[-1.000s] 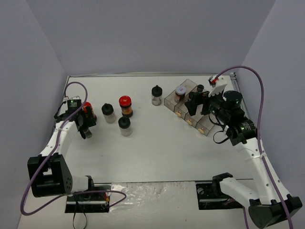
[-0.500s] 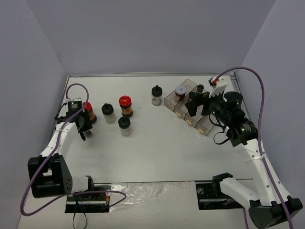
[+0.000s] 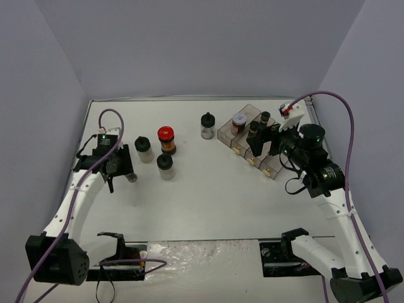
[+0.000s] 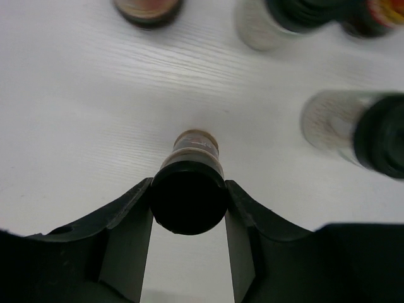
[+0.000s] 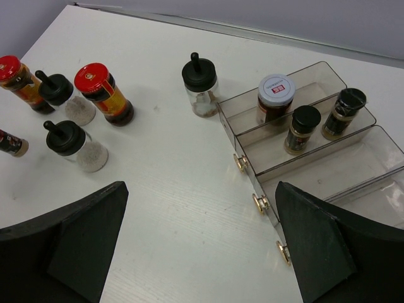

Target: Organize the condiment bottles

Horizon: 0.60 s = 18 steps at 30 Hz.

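Left wrist view showed the left fingers (image 4: 142,211) closed on the black cap of a small dark jar (image 4: 194,154). Its tan base pointed away over the worktop (image 4: 76,113), and the jar hung clear of it. It looked light and rigid. The cap was smooth and round, so a hold that high seemed likely to let the jar swing or slip, and a grasp around the body just below the cap would probably be steadier.

Behind the held jar and slightly left stood a red-capped jar (image 5: 16,79), and further right a black-capped clear jar (image 5: 63,98), a second red-capped jar (image 5: 101,91) and a black-capped jar of pale grains (image 5: 76,145). A knob-topped jar (image 5: 201,88) stood just beside the clear tray (image 5: 315,68).

In the tray, a white-lidded jar (image 5: 274,98) sat in the rear compartment, and two short black-capped jars (image 5: 302,129) (image 5: 344,110) sat in the next.

The right fingers (image 5: 95,221) were spread wide and empty above the tray's near side.
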Tool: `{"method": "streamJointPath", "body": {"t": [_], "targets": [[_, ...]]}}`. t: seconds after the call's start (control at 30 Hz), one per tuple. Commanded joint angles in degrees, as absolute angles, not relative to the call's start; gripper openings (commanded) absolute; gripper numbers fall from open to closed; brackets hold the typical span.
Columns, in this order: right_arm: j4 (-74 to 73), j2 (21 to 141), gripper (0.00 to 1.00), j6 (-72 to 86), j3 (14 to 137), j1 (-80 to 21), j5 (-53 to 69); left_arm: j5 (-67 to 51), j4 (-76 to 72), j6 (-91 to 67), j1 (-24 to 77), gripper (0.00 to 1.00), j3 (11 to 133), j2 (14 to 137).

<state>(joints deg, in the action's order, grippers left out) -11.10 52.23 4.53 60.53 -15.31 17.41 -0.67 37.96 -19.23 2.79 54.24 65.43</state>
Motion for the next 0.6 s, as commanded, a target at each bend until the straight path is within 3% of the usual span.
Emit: {"method": "streamJointPath", "body": {"t": [0.0, 0.37, 0.57], "targets": [[-8.8, 51.8, 1.00, 4.5, 62.3, -15.0, 17.4, -1.0, 46.4, -26.4, 14.0, 0.00, 59.5, 59.1], [-9.1, 54.5, 1.00, 4.0, 64.3, -15.0, 17.2, 8.7, 46.9, -41.1, 47.0, 0.00, 71.0, 66.3], [-9.1, 54.9, 1.00, 3.6, 64.1, -14.9, 16.6, 10.5, 40.7, -36.3, 50.9, 0.00, 80.6, 80.9]]}}
